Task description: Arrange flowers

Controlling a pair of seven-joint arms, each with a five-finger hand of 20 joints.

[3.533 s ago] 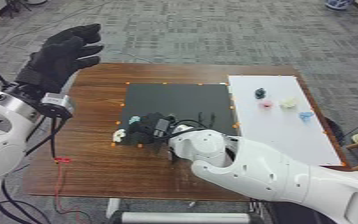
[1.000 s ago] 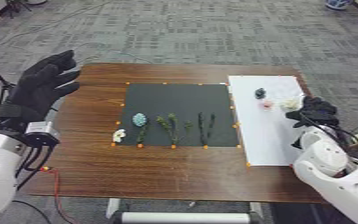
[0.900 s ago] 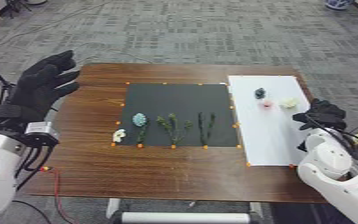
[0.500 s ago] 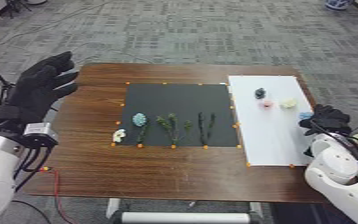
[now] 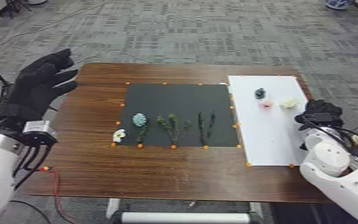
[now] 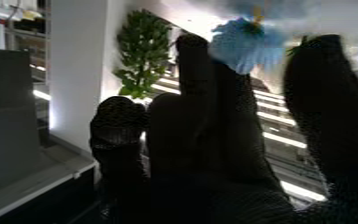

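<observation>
One blue flower (image 6: 245, 50) is the piece in play, at the right hand's fingertips in the right wrist view. It looks feather-light, with soft, frilly petals that would crush or slip out of shape under a hard squeeze; the firmer green base behind the bloom seems the place to pinch. The right hand (image 5: 320, 113) is half closed and still closing, and whether it bears any of the flower's weight I cannot tell. Reading the table (image 5: 175, 175) as a dial with twelve at its far edge, that hand sits between two and three o'clock, over the edge of the white board (image 5: 278, 145). The left hand (image 5: 47, 82) is open and raised at ten o'clock.

Counting up: three blooms lie on the board towards two o'clock, one dark (image 5: 260, 93), one pink (image 5: 267, 104), one cream (image 5: 288, 102). Two more are by nine to ten o'clock, one pale blue (image 5: 139, 120), one white (image 5: 119, 135). With the blue, six. The single black mat (image 5: 171, 95) bears two dark stems (image 5: 201, 131), one green stalk (image 5: 143, 134) and leafy sprigs (image 5: 173, 127) too tangled to number surely.
</observation>
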